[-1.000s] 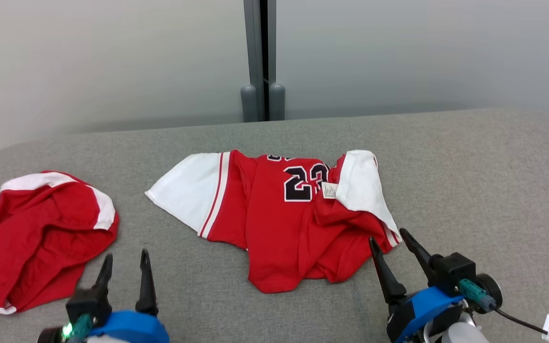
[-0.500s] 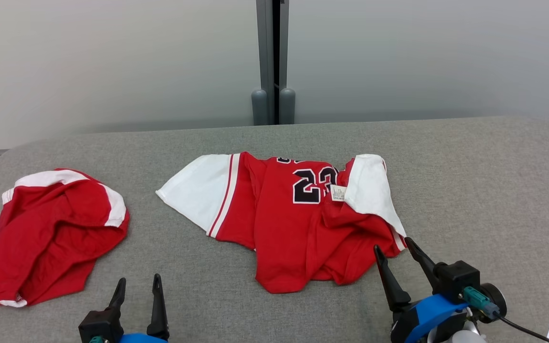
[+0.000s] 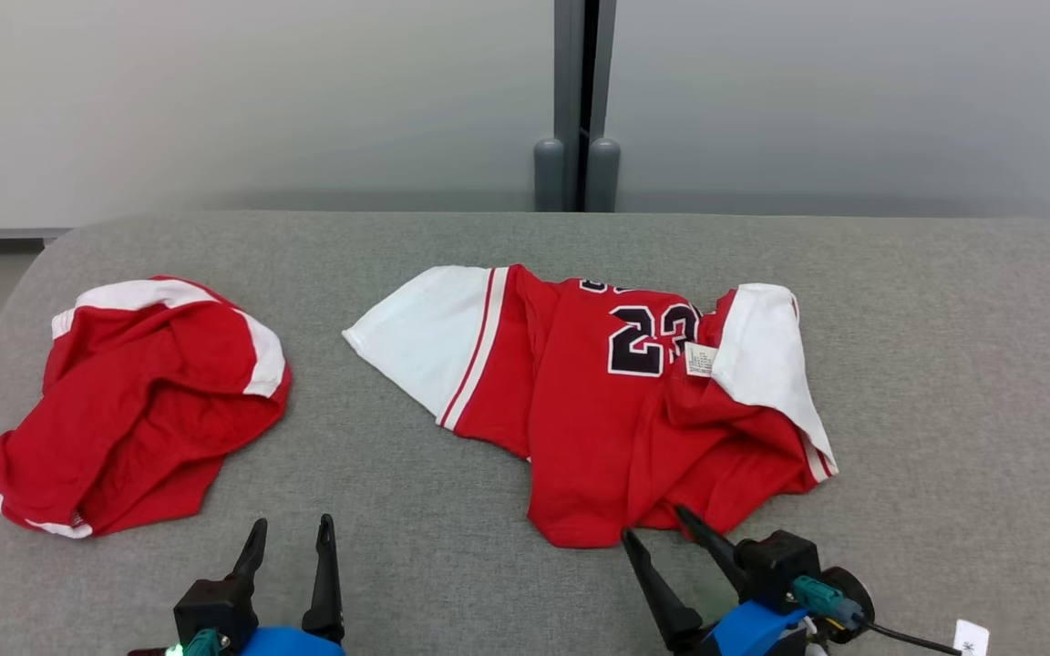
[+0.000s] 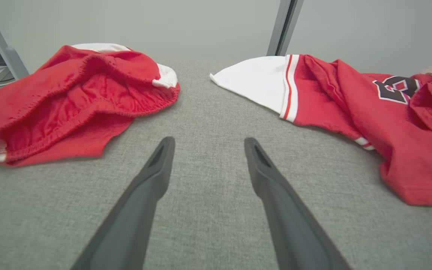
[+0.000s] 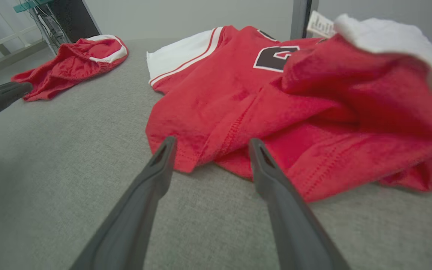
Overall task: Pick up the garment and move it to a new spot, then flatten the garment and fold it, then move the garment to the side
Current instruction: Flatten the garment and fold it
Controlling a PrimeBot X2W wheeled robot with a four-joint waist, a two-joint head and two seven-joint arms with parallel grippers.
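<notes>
2 garments on our grey table (image 3: 416, 547): jersey (image 3: 598, 410) mid-frame, shorts (image 3: 142, 401) left. Our left gripper (image 3: 293, 522) and right gripper (image 3: 653, 522), bottom of frame, hold fingers spread, empty; right gripper just beside the jersey hem.

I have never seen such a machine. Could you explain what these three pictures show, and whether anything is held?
It is a two-armed robot. One picture comes from a camera on its head; the other two from cameras on its wrists, looking along each pincer's fingers. On the grey surface lie a red and white jersey numbered 23 and, to its left, a crumpled red garment. The left pincer and right pincer are open and hold nothing; the right one is near the jersey's hem.
</notes>
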